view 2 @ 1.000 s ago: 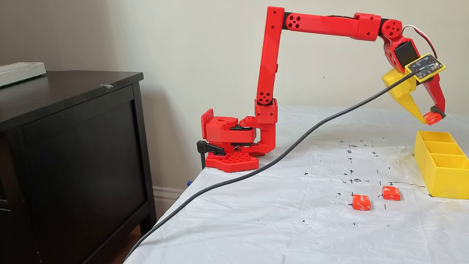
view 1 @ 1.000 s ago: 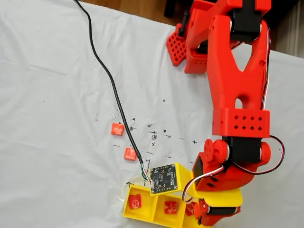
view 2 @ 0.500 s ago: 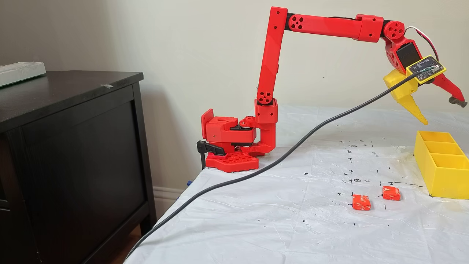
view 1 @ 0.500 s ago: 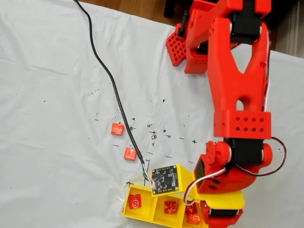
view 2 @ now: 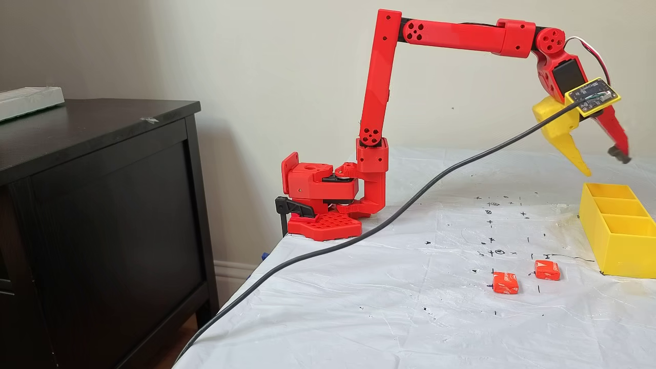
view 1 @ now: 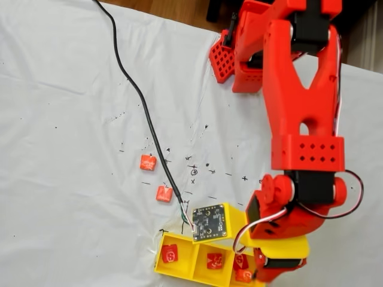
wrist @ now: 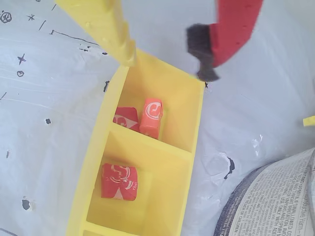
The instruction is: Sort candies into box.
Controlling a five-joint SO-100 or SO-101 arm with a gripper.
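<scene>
The arm hides part of the yellow box (view 1: 179, 272) in a fixed view. The gripper (view 2: 603, 163) hangs empty above it, fingers spread; two candies (wrist: 151, 117) lie in the section below.

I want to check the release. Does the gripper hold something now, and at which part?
Nothing is held. The gripper hangs open above the box, with empty space between its fingers in the wrist view.
</scene>
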